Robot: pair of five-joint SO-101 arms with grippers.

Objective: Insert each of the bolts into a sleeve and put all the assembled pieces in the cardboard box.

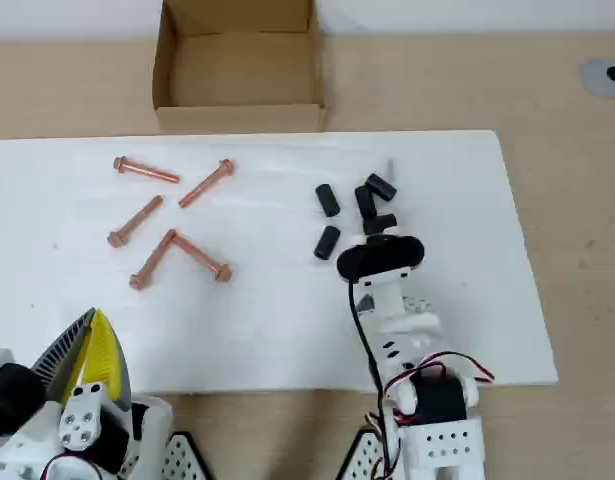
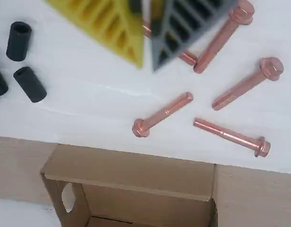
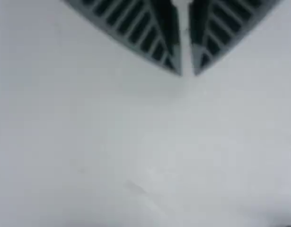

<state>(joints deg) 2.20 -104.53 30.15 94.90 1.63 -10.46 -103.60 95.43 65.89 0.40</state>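
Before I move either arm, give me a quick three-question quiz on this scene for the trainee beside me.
1. How many bolts lie on the white board?
2. True or false: one bolt is already inside the cardboard box.
3. Pick one: the arm poised over the black sleeves is A) the left, B) the right.

Key: 1. Five. 2. False, the box holds nothing. 3. B, the right arm.

Cardboard box (image 1: 237, 118) at upper centre-left on the desk (image 1: 572, 200), white sheet (image 1: 267, 320) below it, bolts (image 1: 205, 184) scattered on the sheet's left half, sleeves (image 1: 328, 200) clustered right of centre.
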